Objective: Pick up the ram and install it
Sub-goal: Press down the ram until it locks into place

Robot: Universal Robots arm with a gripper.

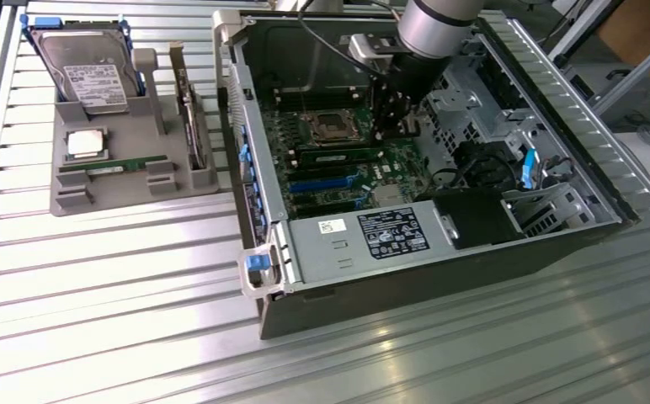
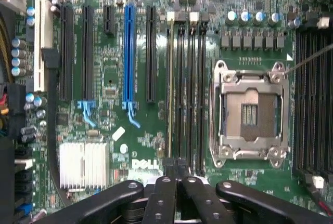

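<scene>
gripper (image 2: 176,168) clenched, holding nothing | over motherboard (image 2: 135,130) slots inside case (image 1: 438,252) | ram (image 1: 112,167) in grey holder (image 1: 123,189) (beside hard drive (image 1: 89,67))

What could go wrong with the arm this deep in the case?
1. The gripper hangs just over a thin board standing edge-on in a memory slot. A slightly skewed descent could press it sideways rather than straight down.
2. The open processor socket lies beside those slots, so a slip might hit its exposed contacts.
3. A black cable runs close to the arm and could snag.
</scene>
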